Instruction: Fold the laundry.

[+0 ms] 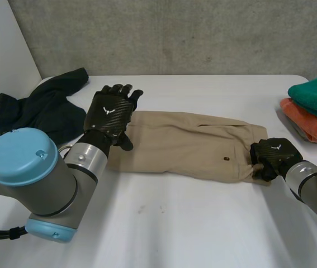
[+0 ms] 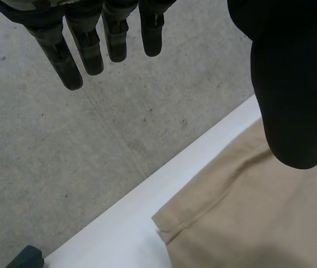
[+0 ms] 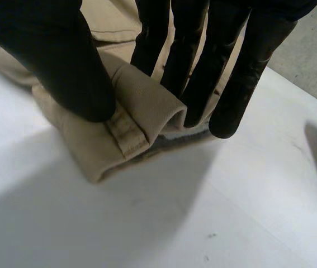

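Dark garment (image 1: 41,109) heaped beside left hand, likely unfolded laundry. Left hand (image 1: 110,111) raised over leg end of tan trousers (image 1: 186,145), fingers straight and apart, gripping nothing, seemingly poised to take hem. Trousers lie flat on table (image 1: 175,223), stretched between both hands. Right hand (image 1: 273,155) pinches waistband between thumb and fingers, probably to lift for fold. Folded towels (image 1: 315,97) stacked just past right hand.

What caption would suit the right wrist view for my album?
Right hand pinching the waistband end of tan trousers on the white table.
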Controlling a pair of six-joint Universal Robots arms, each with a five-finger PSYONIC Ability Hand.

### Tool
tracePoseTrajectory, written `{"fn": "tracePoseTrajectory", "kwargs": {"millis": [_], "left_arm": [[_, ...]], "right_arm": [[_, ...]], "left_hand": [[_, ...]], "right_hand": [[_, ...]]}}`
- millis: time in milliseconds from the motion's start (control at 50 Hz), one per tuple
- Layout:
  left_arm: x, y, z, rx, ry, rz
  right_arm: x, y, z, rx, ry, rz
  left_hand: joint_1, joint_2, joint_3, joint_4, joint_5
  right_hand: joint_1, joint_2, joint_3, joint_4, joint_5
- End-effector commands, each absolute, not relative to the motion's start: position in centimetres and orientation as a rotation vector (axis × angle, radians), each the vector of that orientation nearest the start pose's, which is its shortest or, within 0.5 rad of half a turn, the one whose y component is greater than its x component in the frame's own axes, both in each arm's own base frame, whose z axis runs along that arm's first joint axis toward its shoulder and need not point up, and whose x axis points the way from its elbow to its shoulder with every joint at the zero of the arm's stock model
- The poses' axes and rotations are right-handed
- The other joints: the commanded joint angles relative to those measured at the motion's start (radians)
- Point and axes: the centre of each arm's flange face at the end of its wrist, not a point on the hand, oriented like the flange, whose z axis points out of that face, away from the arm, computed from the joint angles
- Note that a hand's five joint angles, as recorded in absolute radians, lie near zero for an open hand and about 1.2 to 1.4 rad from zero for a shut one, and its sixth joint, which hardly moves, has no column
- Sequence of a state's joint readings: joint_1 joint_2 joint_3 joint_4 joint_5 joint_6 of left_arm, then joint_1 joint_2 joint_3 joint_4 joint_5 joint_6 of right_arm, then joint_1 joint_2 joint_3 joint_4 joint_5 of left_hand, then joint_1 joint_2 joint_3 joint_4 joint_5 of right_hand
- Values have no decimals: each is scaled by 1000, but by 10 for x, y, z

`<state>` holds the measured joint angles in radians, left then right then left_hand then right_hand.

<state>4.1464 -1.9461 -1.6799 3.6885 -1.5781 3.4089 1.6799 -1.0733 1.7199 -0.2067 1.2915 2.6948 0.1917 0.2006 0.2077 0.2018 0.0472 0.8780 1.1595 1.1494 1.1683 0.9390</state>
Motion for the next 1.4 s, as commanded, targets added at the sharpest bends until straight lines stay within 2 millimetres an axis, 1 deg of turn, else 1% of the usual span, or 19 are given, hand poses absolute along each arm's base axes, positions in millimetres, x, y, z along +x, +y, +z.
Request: {"fn": "tracePoseTrajectory", "kwargs": {"millis": [20, 120, 200, 260, 340, 360, 500, 580, 600, 660, 740, 760, 820, 900, 980, 1060, 1160, 1280, 1400], "left_arm": [[-310, -248, 199, 925, 2115, -2426], [-308, -246, 203, 923, 2106, -2429], [-304, -244, 209, 916, 2107, -2427], [-301, -242, 207, 916, 2124, -2407], [-299, -240, 206, 916, 2133, -2394], [-298, -239, 205, 915, 2136, -2390], [-289, -243, 208, 875, 2131, -2383], [-283, -245, 214, 846, 2112, -2393], [-283, -246, 214, 843, 2110, -2394], [-280, -248, 216, 829, 2104, -2395], [-280, -251, 219, 816, 2090, -2407], [-279, -252, 221, 810, 2085, -2411], [-280, -258, 227, 792, 2053, -2439], [-285, -269, 241, 767, 1999, -2497], [-299, -278, 244, 788, 1978, -2531], [-328, -280, 234, 868, 2022, -2531], [-361, -270, 215, 990, 2190, -2448], [-375, -270, 186, 1015, 2451, -2252], [-384, -265, 160, 1096, 2559, -2066]], "right_arm": [[172, -319, 133, -963, 2478, -1757], [138, -328, 169, -999, 2515, -1926], [114, -335, 173, -1089, 2601, -1923], [115, -337, 178, -1208, 2581, -1954], [161, -327, 191, -1511, 2331, -2029], [188, -319, 198, -1633, 2170, -2075], [272, -281, 215, -1954, 1556, -2225], [323, -238, 190, -2060, 1231, -2115], [341, -217, 174, -2094, 1144, -2030], [358, -194, 153, -2114, 1079, -1916], [364, -185, 140, -2107, 1106, -1829], [365, -182, 143, -2069, 1126, -1815], [363, -185, 146, -1970, 1214, -1777], [353, -198, 180, -1620, 1425, -1747], [325, -226, 228, -1088, 1629, -1727], [298, -257, 243, -810, 1756, -1751], [285, -278, 237, -771, 1889, -1763], [292, -298, 208, -845, 2050, -1617], [299, -313, 174, -885, 2166, -1445]], "left_hand": [[-17, -26, -33, -27, -47], [-17, -26, -33, -27, -47], [-17, -26, -33, -27, -47], [-17, -26, -33, -27, -47], [-17, -26, -33, -27, -47], [-17, -26, -33, -27, -47], [-17, -26, -33, -27, -47], [-17, -26, -33, -27, -47], [-17, -26, -33, -27, -47], [-17, -26, -33, -27, -47], [-17, -26, -33, -27, -47], [-17, -26, -33, -27, -47], [-17, -26, -33, -27, -47], [-16, -25, -32, -26, -46], [-13, -22, -29, -24, -44], [10, 1, -6, 0, -20], [13, 4, -3, 3, -17], [28, 19, 12, 18, -2], [60, 51, 44, 50, 30]], "right_hand": [[518, 237, 247, 228, 283], [518, 237, 247, 228, 283], [518, 237, 247, 228, 283], [518, 237, 247, 228, 283], [518, 237, 247, 228, 283], [518, 237, 247, 228, 283], [518, 237, 247, 228, 283], [518, 237, 247, 228, 283], [518, 237, 247, 228, 283], [518, 237, 247, 228, 283], [403, 122, 132, 113, 167], [-217, -499, -489, -508, -453], [-703, -985, -975, -994, -939], [-703, -985, -975, -994, -939], [-703, -985, -975, -994, -939], [-703, -985, -975, -994, -939], [-703, -985, -975, -994, -939], [-703, -985, -975, -994, -939], [-703, -985, -975, -994, -939]]}}
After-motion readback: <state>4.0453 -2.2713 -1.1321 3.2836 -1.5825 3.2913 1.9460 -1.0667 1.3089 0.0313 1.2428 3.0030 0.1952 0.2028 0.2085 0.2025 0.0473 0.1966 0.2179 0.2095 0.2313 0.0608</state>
